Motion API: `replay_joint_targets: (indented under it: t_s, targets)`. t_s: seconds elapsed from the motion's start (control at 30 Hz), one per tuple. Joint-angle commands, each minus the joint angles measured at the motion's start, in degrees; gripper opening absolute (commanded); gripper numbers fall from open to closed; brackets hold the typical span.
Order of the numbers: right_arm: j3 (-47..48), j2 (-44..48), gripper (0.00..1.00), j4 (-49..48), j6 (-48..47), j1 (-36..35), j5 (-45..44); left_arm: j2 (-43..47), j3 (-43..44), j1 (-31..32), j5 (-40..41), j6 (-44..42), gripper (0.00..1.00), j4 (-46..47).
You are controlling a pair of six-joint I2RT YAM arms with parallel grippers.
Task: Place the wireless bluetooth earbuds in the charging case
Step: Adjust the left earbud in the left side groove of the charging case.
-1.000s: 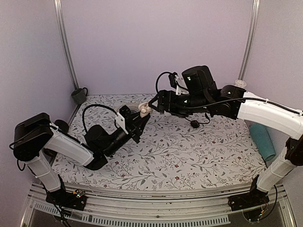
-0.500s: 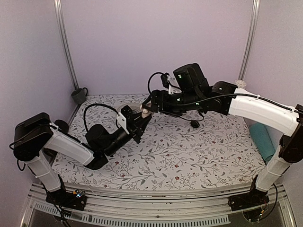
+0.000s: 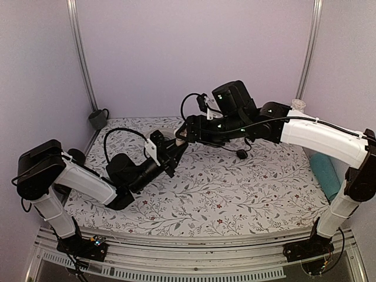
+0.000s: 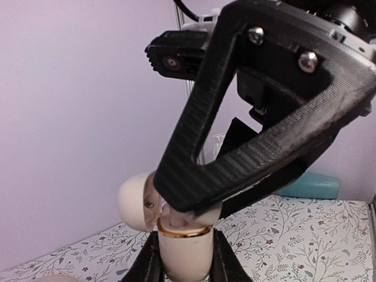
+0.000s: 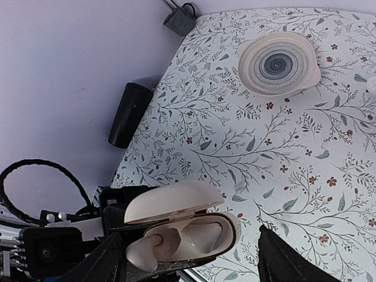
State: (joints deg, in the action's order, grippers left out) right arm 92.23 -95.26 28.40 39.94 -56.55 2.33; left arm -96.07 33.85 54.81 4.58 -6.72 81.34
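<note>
Over the floral bench [image 3: 235, 194], the left gripper [image 3: 175, 148] clamped the open case [image 5: 197, 234] aloft, one earbud [image 5: 141, 251] poking from its well, while the right gripper [image 3: 185, 135] hung wide just above it

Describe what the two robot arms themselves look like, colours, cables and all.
The left arm and right arm have smooth white tubular links and bulky black joint housings. A thin black cable loops off the left arm. Small green lights dot the right wrist. The end effector fingers are black, ribbed, triangular frames with silver screws.
</note>
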Motion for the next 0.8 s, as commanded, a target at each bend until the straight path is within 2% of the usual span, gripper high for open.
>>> replay_joint_targets:
  t_s: [0.0,0.47,0.77]
  targets:
    - [1.8,-1.3,0.76,0.3,-0.7,0.1,1.0,-0.2,1.2,-0.8,-0.7,0.6,0.0,-0.1]
    - [0.8,-0.5,0.61,-0.1,-0.6,0.1,0.6,0.5,1.0,-1.0,-1.1,1.2,0.0,-0.1]
    - [0.2,-0.2,0.57,-0.9,-1.2,0.1,1.2,1.0,0.6,-1.0,-1.9,1.6,0.0,0.1]
